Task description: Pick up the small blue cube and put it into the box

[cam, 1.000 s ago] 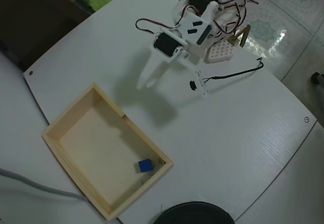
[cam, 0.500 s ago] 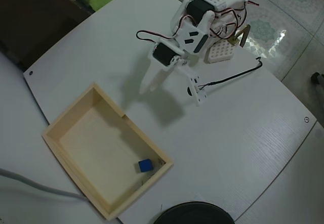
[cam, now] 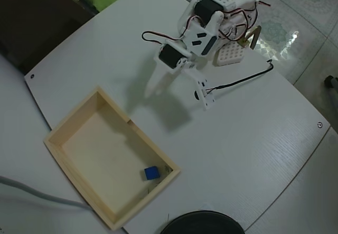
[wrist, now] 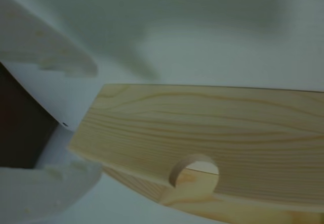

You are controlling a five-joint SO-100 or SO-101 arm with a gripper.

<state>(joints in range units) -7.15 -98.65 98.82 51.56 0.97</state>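
Below and to the left of the claw [cam: 177,97] in the overhead view, well apart from it, the box [cam: 61,152] lies flat on the white bench [cam: 248,155]. Its upper-right wall is the part closest to the claw's white fingers [cam: 157,83]. The small blue cube [cam: 151,173] rests on the box's floor in the lower right corner, just beside the two walls that meet there, and nothing grips it.

The claw hangs over bare bench with its fingers spread and nothing between them: both point down-left toward the box, while a white bracket, carrying a small black part, angles down-right. A dark shadow falls on the bench just below the claw.

Behind the claw, toward the upper right, the arm folds back to its base, with red and black wires looping around the motors. A small white perforated block [cam: 228,54] sits just beside that base, and a black cable [cam: 248,77] trails across the bench to the right of the claw.

From the wrist view, the two white fingers [wrist: 45,52] show blurred at the left edge, parted, and a pale wooden wall of the box [wrist: 212,133] with a round notch fills the lower frame.
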